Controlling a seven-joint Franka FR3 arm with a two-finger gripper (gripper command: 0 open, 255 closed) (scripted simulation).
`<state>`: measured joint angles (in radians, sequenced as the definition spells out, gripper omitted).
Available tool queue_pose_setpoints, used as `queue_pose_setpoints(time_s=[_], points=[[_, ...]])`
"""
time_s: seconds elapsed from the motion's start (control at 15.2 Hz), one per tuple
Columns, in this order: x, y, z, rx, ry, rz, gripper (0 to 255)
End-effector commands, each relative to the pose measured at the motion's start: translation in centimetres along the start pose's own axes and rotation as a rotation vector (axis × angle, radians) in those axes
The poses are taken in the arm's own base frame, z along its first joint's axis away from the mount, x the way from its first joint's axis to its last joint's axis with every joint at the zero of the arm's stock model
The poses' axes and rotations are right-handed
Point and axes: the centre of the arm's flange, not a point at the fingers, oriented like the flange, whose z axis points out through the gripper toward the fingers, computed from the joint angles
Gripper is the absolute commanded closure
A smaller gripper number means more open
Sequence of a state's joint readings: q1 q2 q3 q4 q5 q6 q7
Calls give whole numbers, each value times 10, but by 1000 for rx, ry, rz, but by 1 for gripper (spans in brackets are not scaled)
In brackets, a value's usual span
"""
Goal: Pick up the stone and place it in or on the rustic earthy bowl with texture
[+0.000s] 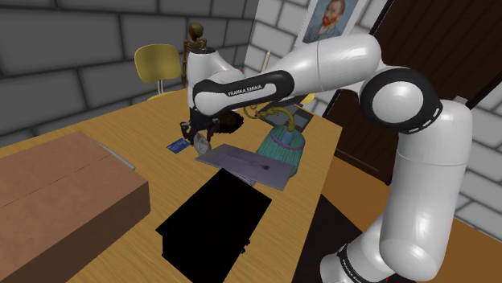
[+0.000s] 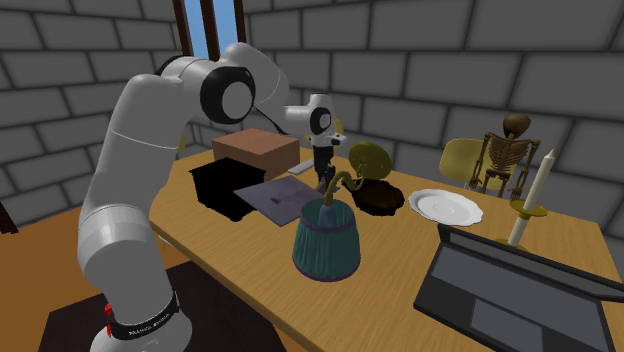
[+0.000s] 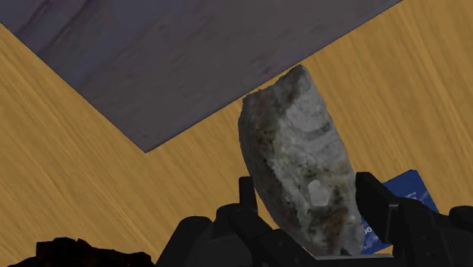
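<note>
My gripper (image 3: 308, 196) is shut on a grey, mottled stone (image 3: 303, 159) that stands up between the two black fingers. In the shoulder view the gripper (image 1: 198, 143) hangs with the stone (image 1: 202, 146) just above the wooden table, at the corner of a flat purple-grey sheet (image 1: 241, 161). The dark brown rough bowl (image 1: 231, 122) sits right behind the hand. In the second exterior view the bowl (image 2: 381, 200) lies to the right of the gripper (image 2: 325, 181), next to a white plate (image 2: 446, 205).
A teal-shaded lamp (image 2: 326, 240) with a curved brass arm stands close to the sheet. A black box (image 1: 213, 225), a brown carton (image 1: 64, 185) and a blue card (image 1: 177, 145) surround the hand. Laptop (image 2: 520, 290) and candle (image 2: 530, 195) occupy the second exterior view's right.
</note>
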<state>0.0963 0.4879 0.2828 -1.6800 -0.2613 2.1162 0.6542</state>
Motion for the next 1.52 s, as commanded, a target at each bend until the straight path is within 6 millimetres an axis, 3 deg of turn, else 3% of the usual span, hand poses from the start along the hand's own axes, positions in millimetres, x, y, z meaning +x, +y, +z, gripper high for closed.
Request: queue_pose_setpoints(time_s=[0.0,1.45], points=[[1,1,-11,0,0,0,255],[4,11,-126,0,0,0,255]])
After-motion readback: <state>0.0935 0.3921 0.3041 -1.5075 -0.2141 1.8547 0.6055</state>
